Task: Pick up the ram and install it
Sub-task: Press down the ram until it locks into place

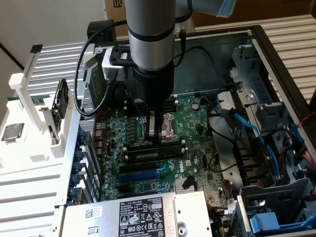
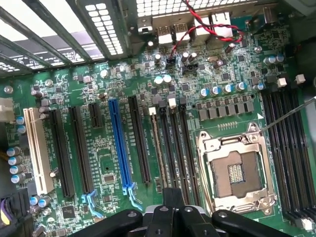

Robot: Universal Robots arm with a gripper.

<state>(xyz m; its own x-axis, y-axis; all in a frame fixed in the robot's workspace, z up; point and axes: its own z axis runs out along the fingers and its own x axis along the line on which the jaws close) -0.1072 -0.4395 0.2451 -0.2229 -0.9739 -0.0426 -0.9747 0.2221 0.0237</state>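
Inside an open computer case (image 1: pixel 266 44), the arm's gripper (image 1: pixel 157 136) hangs low over the green motherboard (image 1: pixel 197 148), right above the ram (image 1: pixel 153 152). The ram stands on edge in a black memory slot beside the empty silver processor socket (image 2: pixel 236 170). From the wrist view, the ram (image 2: pixel 157 148) runs up from the gripper (image 2: pixel 173 197). Whether the gripper is parted or closed cannot be told.
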